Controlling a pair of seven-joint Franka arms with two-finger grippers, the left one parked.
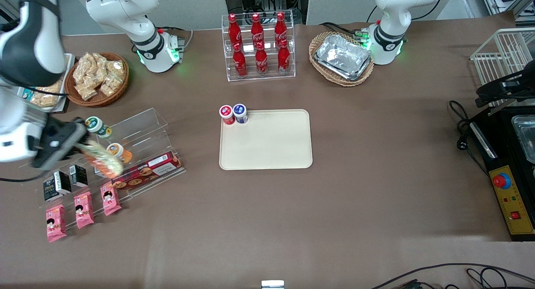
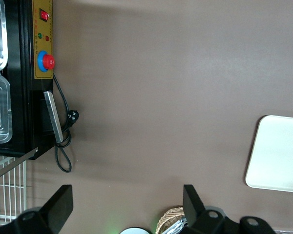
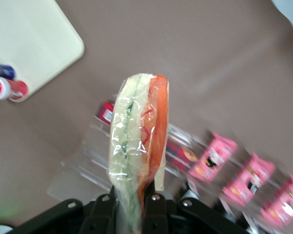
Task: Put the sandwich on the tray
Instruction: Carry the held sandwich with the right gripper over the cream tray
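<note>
My right gripper (image 1: 83, 149) is shut on the sandwich (image 1: 102, 159), a wrapped wedge of pale bread with orange and green filling, and holds it in the air over the clear acrylic snack rack (image 1: 138, 151) at the working arm's end of the table. In the right wrist view the sandwich (image 3: 139, 131) stands up from between my gripper (image 3: 130, 204), pinched at its narrow end. The cream-beige tray (image 1: 267, 151) lies flat in the table's middle; it also shows in the right wrist view (image 3: 34, 39) and the left wrist view (image 2: 278, 156).
Two small capped jars, red (image 1: 227, 114) and blue (image 1: 240, 113), stand on the tray's corner. The rack holds drink cups (image 1: 98, 127), a cookie box (image 1: 146, 172), black cartons (image 1: 62, 182) and pink snack packets (image 1: 83, 209). A basket of bagged snacks (image 1: 98, 78), a cola bottle rack (image 1: 259, 46) and a basket of foil trays (image 1: 342, 57) stand farther back.
</note>
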